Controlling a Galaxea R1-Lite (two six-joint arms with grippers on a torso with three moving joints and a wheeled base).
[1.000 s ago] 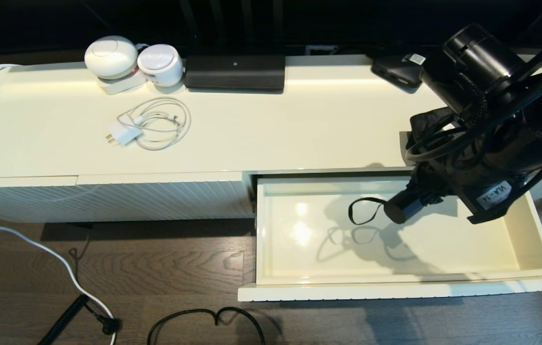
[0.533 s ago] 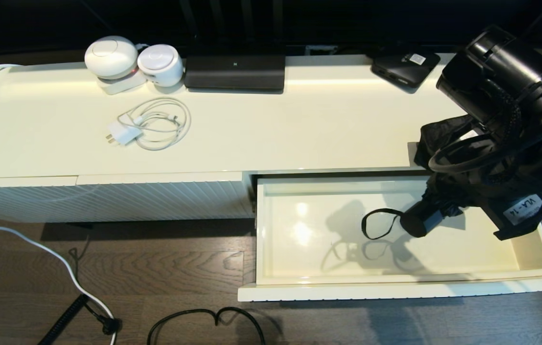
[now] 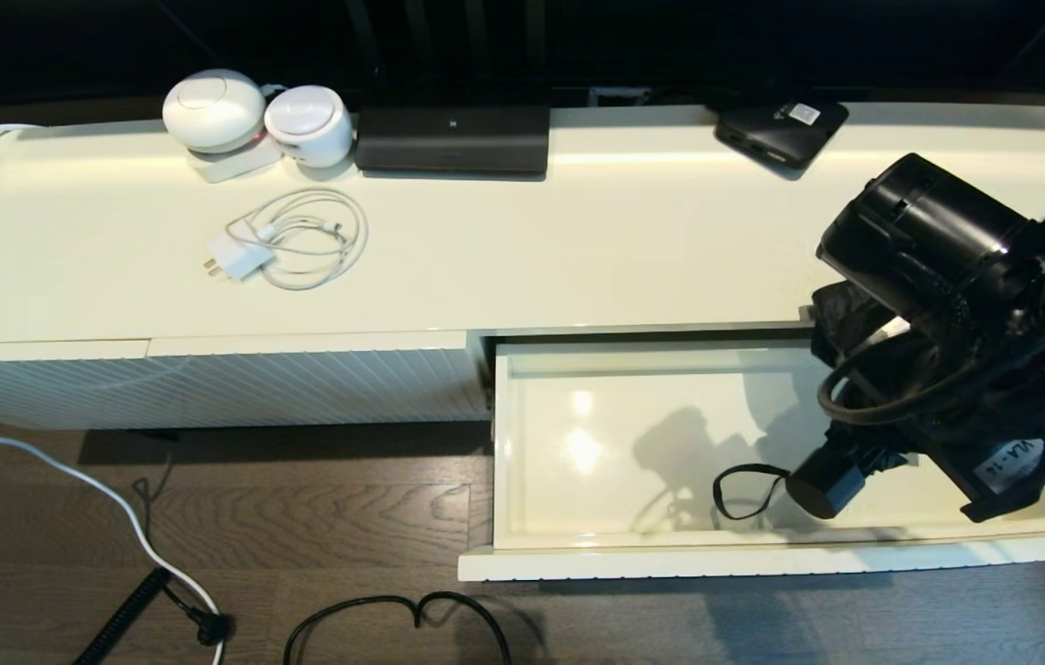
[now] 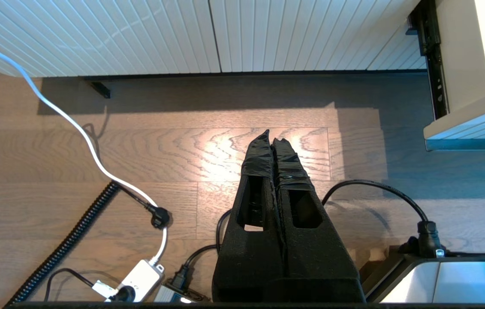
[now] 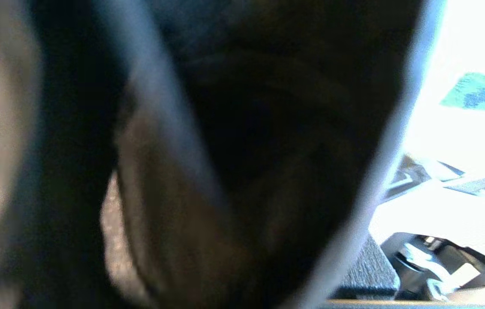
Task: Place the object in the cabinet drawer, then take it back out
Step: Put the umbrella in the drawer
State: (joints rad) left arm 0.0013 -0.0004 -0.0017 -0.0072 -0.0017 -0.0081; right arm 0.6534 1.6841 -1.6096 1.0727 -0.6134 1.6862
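The right gripper [image 3: 864,434] clasps the umbrella [image 3: 822,480] over the open drawer's [image 3: 762,560] near right (left gripper [image 4: 273,143] parked, clenched).

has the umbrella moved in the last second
Yes. Held at the right arm, the umbrella has shifted toward the drawer's front wall and its right end; its wrist loop now hangs near that front wall.

The right arm [image 3: 956,305] has carried the umbrella [image 3: 832,480] from the drawer's [image 3: 762,559] back toward its front right; the wrist loop [image 3: 739,489] now nears the front wall.
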